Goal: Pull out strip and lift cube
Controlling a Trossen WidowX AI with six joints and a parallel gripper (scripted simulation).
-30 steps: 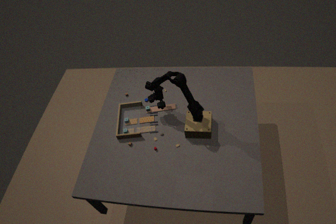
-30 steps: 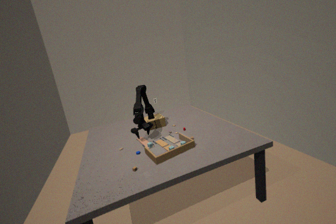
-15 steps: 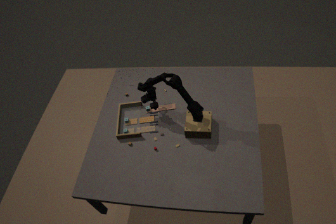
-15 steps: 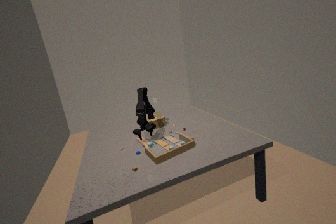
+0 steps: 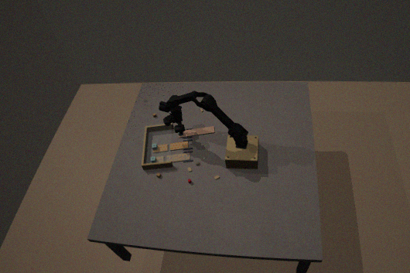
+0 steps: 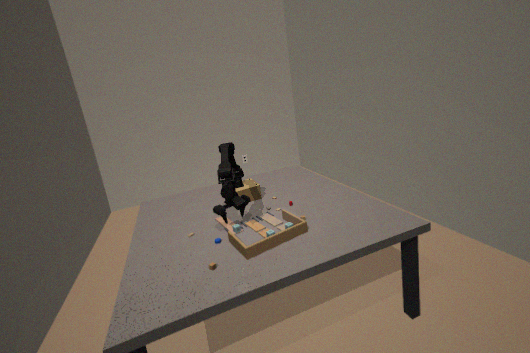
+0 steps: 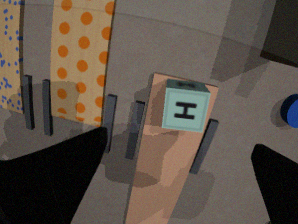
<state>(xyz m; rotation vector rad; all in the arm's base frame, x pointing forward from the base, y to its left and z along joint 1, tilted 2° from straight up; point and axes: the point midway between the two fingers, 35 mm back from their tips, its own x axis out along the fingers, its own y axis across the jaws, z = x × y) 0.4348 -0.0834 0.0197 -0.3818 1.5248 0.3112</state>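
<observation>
A pale pink strip (image 7: 162,183) (image 5: 201,131) lies in one piece, fully drawn out of the wooden tray (image 5: 145,147) (image 6: 260,247) toward the arm's base. A light teal cube marked H (image 7: 186,110) (image 6: 236,228) sits on its far end. My gripper (image 7: 181,143) (image 5: 179,129) (image 6: 231,215) is open and empty; it hangs just above the strip, with the cube slightly ahead of the fingertips. In the top view the gripper hides the cube. An orange-dotted strip (image 7: 83,50) and a blue-dotted strip (image 7: 9,36) lie to the left, each in separate pieces.
Dark guide rails (image 7: 109,123) flank each strip. Two more teal cubes (image 5: 155,145) (image 5: 153,158) sit inside the tray. A blue bit (image 7: 290,110) (image 6: 218,240), a red bit (image 5: 189,181) and tan blocks (image 5: 216,177) (image 6: 212,266) lie scattered. The arm's base (image 5: 242,152) stands to the right.
</observation>
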